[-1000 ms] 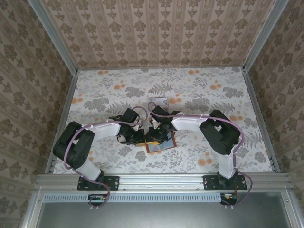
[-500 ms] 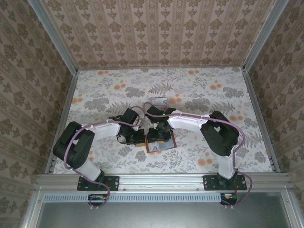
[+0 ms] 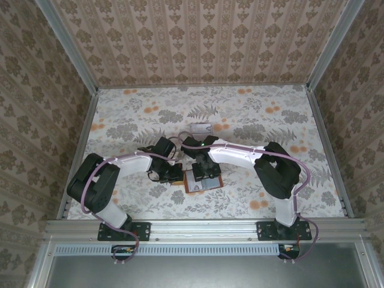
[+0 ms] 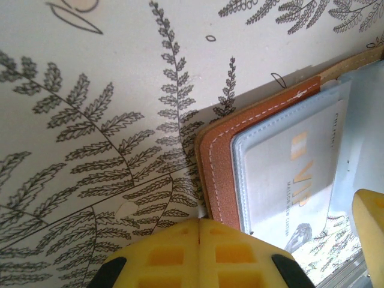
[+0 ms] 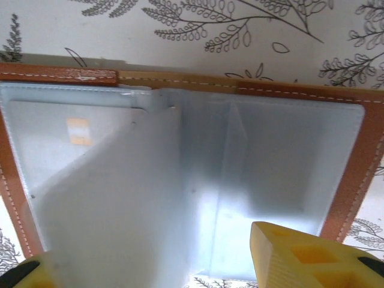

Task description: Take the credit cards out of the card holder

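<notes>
- since a second ago the right gripper has shifted rightward, from the card holder's left edge to above its middle; the left gripper has stayed where it was.
- card holder lies open and flat on the table, near the front centre, between the two wrists.
- its border is reddish-brown leather with a line of pale stitching and rounded corners; the inside is smooth grey-blue, folded into pockets.
- a pale credit card with gold "vip" lettering sits in one pocket, seen through the cloudy film.
- right gripper's yellow, waffle-textured fingers stand apart over the holder's near edge, with a raised flap of cloudy film between them.
- left gripper's yellow pads are pressed together on the holder's thin edge, near its corner.
- table is covered by a flat, matte, pale sheet printed with grey ferns and orange blossoms.
- a small clear plastic box rests beyond the holder, toward the table's middle.
- three walls in beige damask wallpaper close in the table; aluminium posts stand at the corners and a metal rail runs along the front.
</notes>
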`<act>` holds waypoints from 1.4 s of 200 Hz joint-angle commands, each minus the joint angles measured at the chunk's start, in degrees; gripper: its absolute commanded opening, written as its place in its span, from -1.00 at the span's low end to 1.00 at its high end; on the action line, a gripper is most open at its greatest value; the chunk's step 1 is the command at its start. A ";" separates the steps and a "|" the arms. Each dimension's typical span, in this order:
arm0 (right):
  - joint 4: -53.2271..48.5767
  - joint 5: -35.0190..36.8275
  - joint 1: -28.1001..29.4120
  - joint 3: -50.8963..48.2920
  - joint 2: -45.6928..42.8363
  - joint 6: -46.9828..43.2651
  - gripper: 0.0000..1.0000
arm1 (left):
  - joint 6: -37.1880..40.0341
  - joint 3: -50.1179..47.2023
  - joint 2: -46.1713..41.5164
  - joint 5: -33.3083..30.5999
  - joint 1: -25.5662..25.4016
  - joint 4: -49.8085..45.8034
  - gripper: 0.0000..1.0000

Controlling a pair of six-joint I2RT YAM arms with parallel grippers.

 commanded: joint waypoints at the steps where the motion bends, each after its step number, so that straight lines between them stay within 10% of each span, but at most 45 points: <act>1: -3.61 2.40 0.26 0.63 -2.71 -0.33 -0.08 | 0.71 -0.69 2.64 -1.45 -0.55 -4.03 -0.98; 51: -3.40 2.39 -0.25 0.13 -3.74 -1.11 -0.69 | 0.83 -0.36 2.86 -1.62 -0.50 -4.58 -0.98; 106: -0.76 3.06 -2.92 -4.21 -3.79 -2.96 -0.79 | 0.32 -0.31 3.87 -0.49 -0.63 -3.65 -0.98; 280: -5.16 10.92 -4.44 -5.44 -9.10 -4.64 -0.19 | -1.02 1.28 2.84 -1.18 -0.98 -4.66 -0.98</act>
